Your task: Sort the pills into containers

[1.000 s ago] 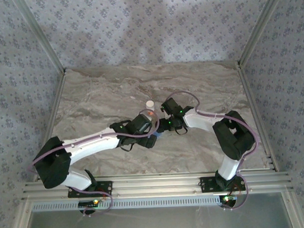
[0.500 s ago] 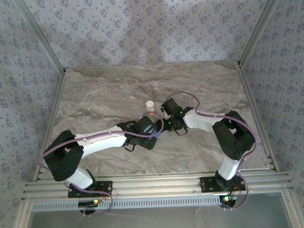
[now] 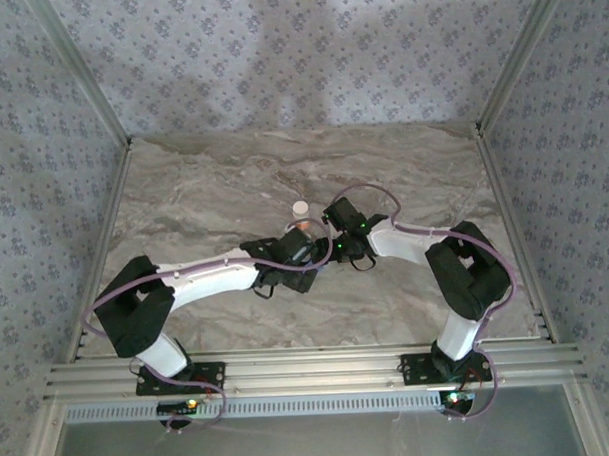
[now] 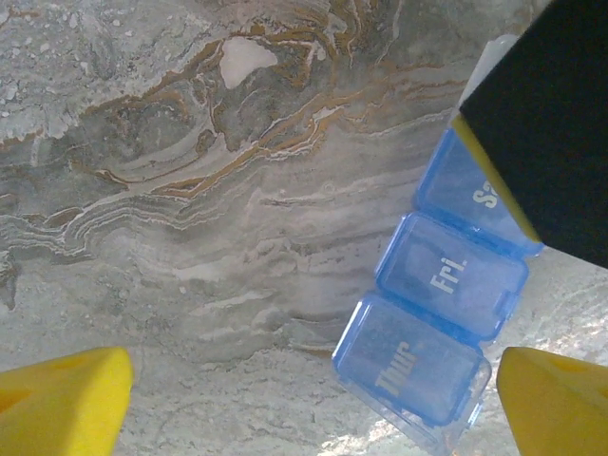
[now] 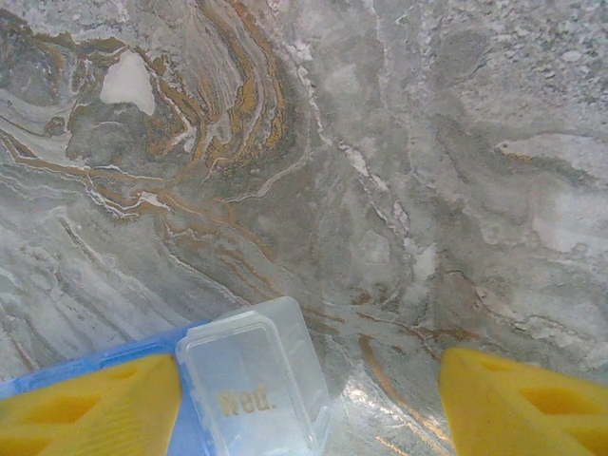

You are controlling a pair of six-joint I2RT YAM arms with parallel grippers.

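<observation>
The translucent blue pill box (image 4: 432, 332) lies flat on the marble tabletop (image 4: 190, 237), set at a slant, well apart from the pale patch (image 4: 245, 59) in the veining. Its Thu. compartment (image 4: 410, 361) and Fri. compartment (image 4: 451, 275) have their lids down. The next compartment (image 4: 465, 190) is half hidden. The Wed. lid (image 5: 252, 380) looks paler and clearer.

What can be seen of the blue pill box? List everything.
The pill box is a translucent blue plastic strip of compartments lying flat on the marble table. White lettering marks the closed lids Thu, Fri. and a partly covered Sa. The right wrist view shows a paler, clear-looking Wed. panel, seemingly a lid raised open. One yellow finger of the right gripper overlaps the blue body. No pills are visible inside.
</observation>
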